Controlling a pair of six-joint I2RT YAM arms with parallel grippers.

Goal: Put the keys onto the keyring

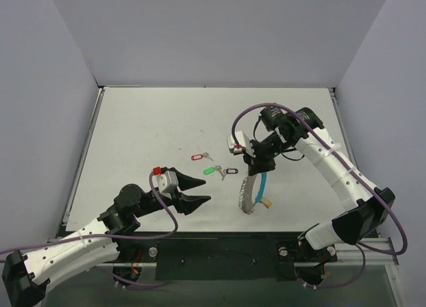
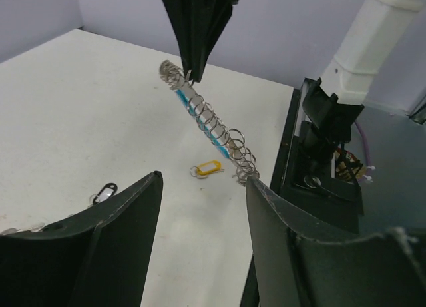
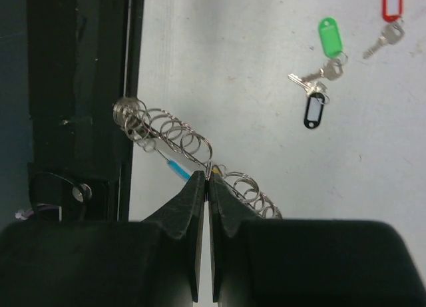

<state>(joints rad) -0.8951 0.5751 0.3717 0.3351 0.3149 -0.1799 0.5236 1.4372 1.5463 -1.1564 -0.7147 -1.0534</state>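
The keyring [image 1: 249, 194], a coil of silvery wire with a blue segment, hangs tilted from my right gripper [image 1: 255, 170], its low end well above the table. In the right wrist view the gripper [image 3: 209, 178] is shut on one wire loop of the keyring [image 3: 174, 131]. The yellow key [image 1: 266, 202] lies below the ring's low end. The red key [image 1: 197, 156], green key [image 1: 209, 169] and black key [image 1: 231, 170] lie loose mid-table. My left gripper [image 1: 206, 191] is open and empty, left of the ring. From its wrist I see the keyring [image 2: 212, 124] and yellow key [image 2: 207, 168] ahead.
The table's near edge is a black rail [image 1: 219, 250] holding both arm bases. The right arm's base [image 2: 329, 130] stands just right of the ring in the left wrist view. Grey walls enclose the white table [image 1: 146, 120] on three sides.
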